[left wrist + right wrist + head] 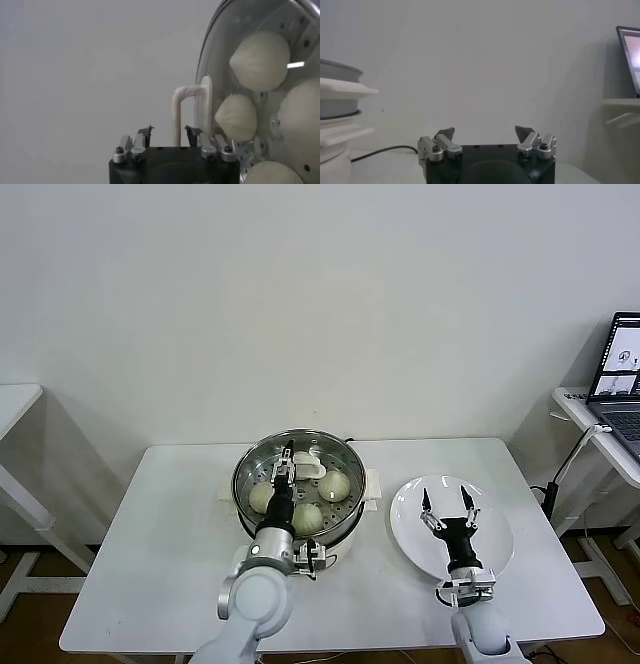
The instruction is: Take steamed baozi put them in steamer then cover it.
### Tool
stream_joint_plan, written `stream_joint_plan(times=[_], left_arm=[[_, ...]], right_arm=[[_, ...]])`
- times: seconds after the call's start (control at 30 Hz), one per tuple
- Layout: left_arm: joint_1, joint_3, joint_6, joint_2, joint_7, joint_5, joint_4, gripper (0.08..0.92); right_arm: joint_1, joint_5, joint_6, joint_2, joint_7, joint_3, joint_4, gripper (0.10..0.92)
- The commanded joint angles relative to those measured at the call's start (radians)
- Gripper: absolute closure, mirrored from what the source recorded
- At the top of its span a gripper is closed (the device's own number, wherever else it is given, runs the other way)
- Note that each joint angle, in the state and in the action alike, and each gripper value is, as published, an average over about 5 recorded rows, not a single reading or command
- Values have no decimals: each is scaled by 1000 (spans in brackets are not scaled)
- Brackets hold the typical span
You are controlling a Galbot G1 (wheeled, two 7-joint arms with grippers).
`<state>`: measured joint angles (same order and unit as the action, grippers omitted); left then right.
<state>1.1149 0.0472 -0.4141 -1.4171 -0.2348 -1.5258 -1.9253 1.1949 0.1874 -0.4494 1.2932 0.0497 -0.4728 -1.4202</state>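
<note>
The steamer (243, 476) stands mid-table with several cream-white baozi (334, 485) inside. The clear glass cover (260, 107) lies over the basket, and the baozi (261, 60) show through it. My left gripper (285, 465) hovers over the steamer, open. In the left wrist view its fingers (146, 134) stand on either side of the cover's cream-white bar handle (176, 107) without clamping it. My right gripper (447, 506) hangs open and empty over the white plate (497, 536).
The white table (170, 564) ends close in front of me. At the far right a side table carries a laptop (622, 369). Another table edge (15, 399) shows at the left. A dark cable (380, 151) runs behind the steamer's side (335, 107).
</note>
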Motion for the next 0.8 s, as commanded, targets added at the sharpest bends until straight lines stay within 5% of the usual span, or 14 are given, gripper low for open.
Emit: stream_joint_plan(times=[0.03,0.23,0.4,0.57,0.8], left_arm=[[102,13,5,86,6,102,-196,332],[192,103,21,175,22,247,-316,194],[263,268,98,226,187,658,-365,178],[310,481,291,194,332,1149,-284,177],[363,627,484,159,279,1494,-126,177]], right_arm=[[-1,-5,2,1,6,0,-5,203],[8,9,65,-13,67,21,-53,203],[20,51,132,-29,108,36,-104,203],[44,104,143,-36,85,34,-137,203],[71,139,136,-48,76,33,-157,203]])
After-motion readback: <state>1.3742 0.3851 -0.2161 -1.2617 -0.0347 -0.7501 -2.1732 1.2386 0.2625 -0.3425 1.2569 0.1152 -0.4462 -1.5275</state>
